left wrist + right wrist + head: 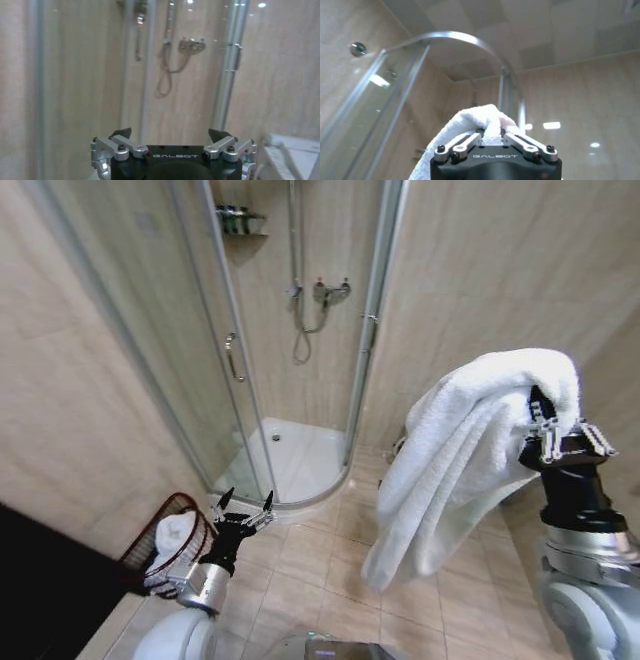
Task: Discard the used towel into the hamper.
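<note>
While the robot stood on the bathroom floor [330, 580], the hamper [150, 555] sat low at its left side, close to the wall, with something white already inside, maybe another cloth, though it was hard to tell. Just beside the hamper, the left gripper [244, 510] hung low with its fingers spread wide and nothing in them. Behind it stood the glass shower [290, 330]. Over on the right, the right gripper [556, 432] was held up high, its fingers squeezed tight on the towel [460, 460]. The towel bunched over the fingers, and most of it hung down below them. To do this well, the robot should keep squeezing, bring the towel right over the hamper, and lower the hanging end in first.
</note>
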